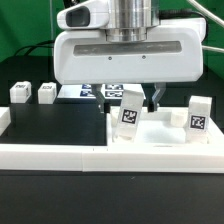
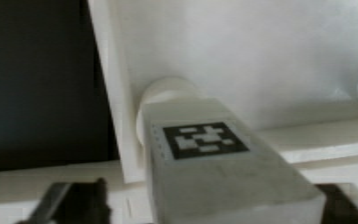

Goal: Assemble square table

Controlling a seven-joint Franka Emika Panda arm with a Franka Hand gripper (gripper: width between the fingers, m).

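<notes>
The square table's white top (image 1: 165,135) lies at the exterior view's right, behind the front wall. A white leg block (image 1: 130,113) with a black-white tag stands tilted on it, and a second leg (image 1: 197,115) stands further right. Two more legs (image 1: 18,92) (image 1: 46,93) sit on the black table at the left. My gripper (image 1: 141,100) hangs over the tilted leg. In the wrist view that leg (image 2: 208,145) fills the space between my gripper's (image 2: 202,205) dark fingers (image 2: 78,202). A gap shows on one side, so the jaws are open around it.
A long low white border wall (image 1: 60,155) runs along the front. The marker board (image 1: 92,91) lies flat at the back, behind the gripper. The top's raised rim (image 2: 101,90) borders the black table surface (image 2: 34,80).
</notes>
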